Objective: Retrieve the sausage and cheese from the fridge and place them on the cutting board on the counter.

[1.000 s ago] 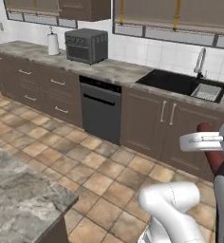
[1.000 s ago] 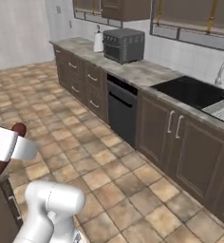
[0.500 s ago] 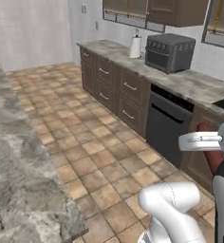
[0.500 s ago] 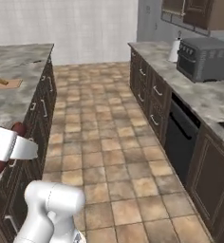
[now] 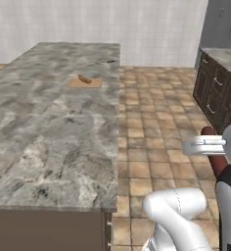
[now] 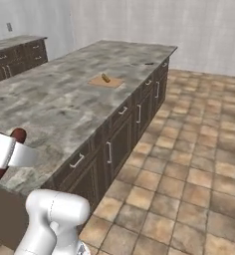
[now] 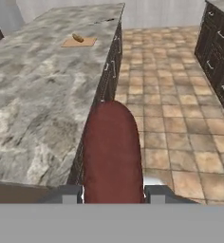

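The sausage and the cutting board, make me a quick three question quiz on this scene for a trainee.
1. True or false: the gripper is shut on the sausage.
2. Where does the cutting board lie? A) on the floor B) on the counter C) in a drawer
3. Fill in: a small brown item lies on the cutting board, and the held sausage is dark ____.

Key: 1 true; 2 B; 3 red.
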Controlling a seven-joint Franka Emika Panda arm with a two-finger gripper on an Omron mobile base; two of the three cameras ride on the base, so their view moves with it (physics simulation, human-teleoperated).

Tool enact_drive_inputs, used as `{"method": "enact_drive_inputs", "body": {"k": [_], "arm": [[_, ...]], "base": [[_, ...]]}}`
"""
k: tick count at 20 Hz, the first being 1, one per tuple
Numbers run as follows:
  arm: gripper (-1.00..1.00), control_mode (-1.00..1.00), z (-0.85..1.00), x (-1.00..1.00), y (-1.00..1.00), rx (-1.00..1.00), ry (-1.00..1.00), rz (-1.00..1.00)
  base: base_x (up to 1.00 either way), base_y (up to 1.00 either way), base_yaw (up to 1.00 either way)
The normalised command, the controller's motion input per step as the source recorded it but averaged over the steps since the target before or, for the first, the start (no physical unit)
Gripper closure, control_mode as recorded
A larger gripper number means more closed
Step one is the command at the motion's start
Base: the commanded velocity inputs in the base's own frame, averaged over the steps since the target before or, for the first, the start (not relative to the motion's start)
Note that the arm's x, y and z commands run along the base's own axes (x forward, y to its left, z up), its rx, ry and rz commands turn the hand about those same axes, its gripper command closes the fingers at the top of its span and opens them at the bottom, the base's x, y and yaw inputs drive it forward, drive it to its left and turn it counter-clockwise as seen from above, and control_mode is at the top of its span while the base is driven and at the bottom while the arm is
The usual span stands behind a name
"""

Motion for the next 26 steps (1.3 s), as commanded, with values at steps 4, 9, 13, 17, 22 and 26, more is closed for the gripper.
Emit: {"method": "enact_drive_inputs", "body": {"k": [4, 9, 13, 17, 22, 26], "arm": [[1.00, 1.00, 0.00, 0.00, 0.00, 0.00, 0.00, 0.00], [1.00, 1.00, 0.00, 0.00, 0.00, 0.00, 0.00, 0.00], [1.00, 1.00, 0.00, 0.00, 0.00, 0.00, 0.00, 0.00], [1.00, 1.00, 0.00, 0.00, 0.00, 0.00, 0.00, 0.00], [1.00, 1.00, 0.00, 0.00, 0.00, 0.00, 0.00, 0.00], [1.00, 1.00, 0.00, 0.00, 0.00, 0.00, 0.00, 0.00]], "base": [[-0.01, -0.79, 0.64], [-0.36, -1.00, 0.37], [-0.02, -1.00, 0.37], [0.55, -1.00, 0.48], [0.97, -1.00, 0.30], [1.00, -1.00, 0.28]]}}
